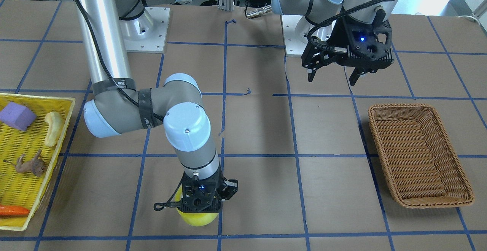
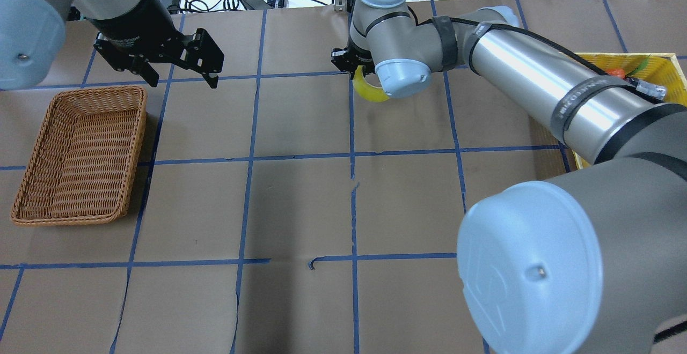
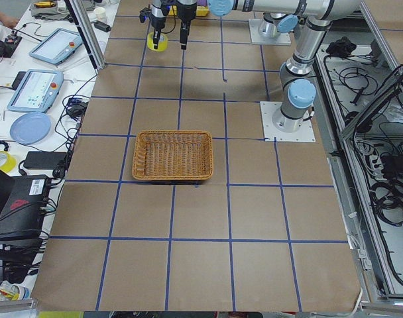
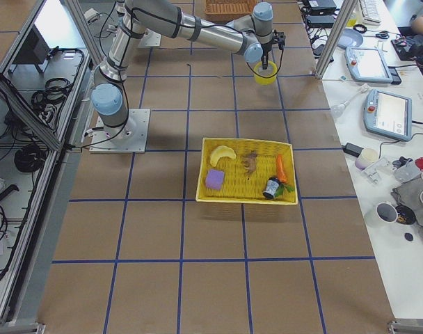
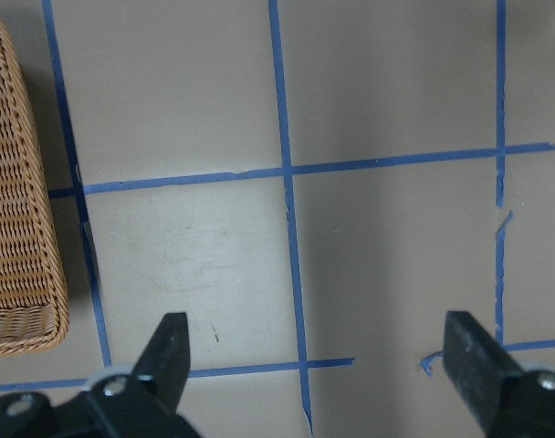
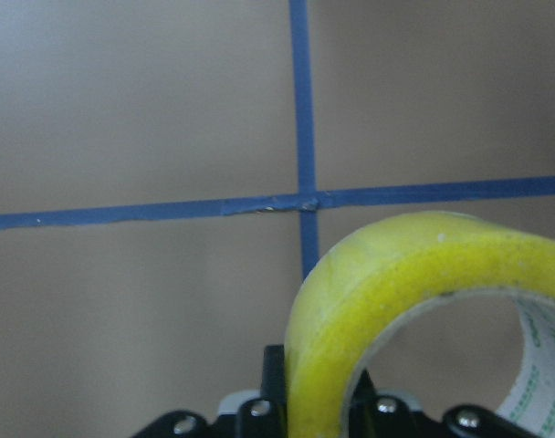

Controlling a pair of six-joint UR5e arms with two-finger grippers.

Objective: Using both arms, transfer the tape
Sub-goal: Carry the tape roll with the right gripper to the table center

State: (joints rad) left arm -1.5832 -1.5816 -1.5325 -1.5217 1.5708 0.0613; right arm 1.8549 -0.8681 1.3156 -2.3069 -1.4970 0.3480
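The yellow tape roll (image 1: 198, 218) with its white core is held upright in my right gripper (image 1: 201, 201), whose jaws are shut on the ring's wall. In the right wrist view the tape (image 6: 396, 274) fills the lower right, below a crossing of blue lines. In the overhead view the tape (image 2: 370, 90) hangs under the right wrist (image 2: 365, 78) near the table's far middle. My left gripper (image 2: 183, 83) is open and empty, hovering by the wicker basket's far corner, well apart from the tape. Its fingers (image 5: 172, 347) stand wide apart over bare paper.
An empty wicker basket (image 2: 80, 155) sits on my left side. A yellow tray (image 1: 38, 98) on my right side holds a purple block (image 1: 17, 116), a banana (image 1: 53, 127), a toy animal and a carrot. Blue tape lines grid the brown table.
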